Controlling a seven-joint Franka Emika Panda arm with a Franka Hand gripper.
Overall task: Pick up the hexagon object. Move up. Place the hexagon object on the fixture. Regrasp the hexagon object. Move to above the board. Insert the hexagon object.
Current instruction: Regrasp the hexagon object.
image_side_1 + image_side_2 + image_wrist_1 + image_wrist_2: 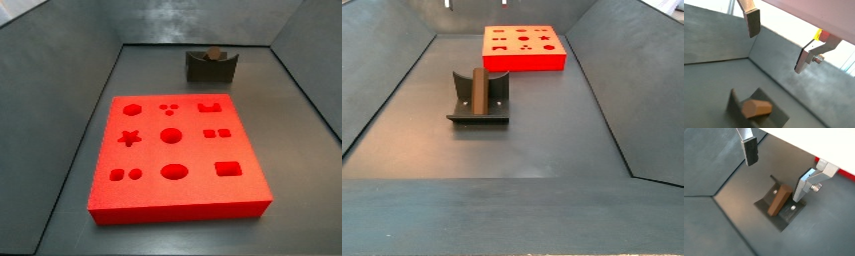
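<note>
1. Jaws stand wide apart with nothing between them: in both wrist views the gripper (777, 46) (777, 174) shows two flat silver fingers (753, 21) (749, 150) with dark pads, and only background shows in the gap.

2. Below the gripper, well clear of both fingers, the hexagon object (780, 199) lies in the fixture (781, 214). It is a small brown bar, resting lengthwise in the holder's notch.

3. In a wrist view the bar's blunt end (756, 107) pokes out between the dark grey uprights of the fixture (735, 104).

4. In a side view the fixture (211, 68) stands near the far edge of the bin floor (302, 150), with the brown tip of the hexagon object (211, 53) showing in the U-shaped notch.

5. The board (174, 158), a bright red slab with star, round, square and rectangular recesses in its top, lies on the same floor between the fixture and the near edge, apart from the fixture.

6. In a side view the fixture (480, 98) sits around the middle of the floor, left of centre, and the board (525, 47) lies beyond it towards the far right corner. The bar is easy to make out here.

7. Grey sloping walls (382, 90) enclose the floor on all sides.
</note>
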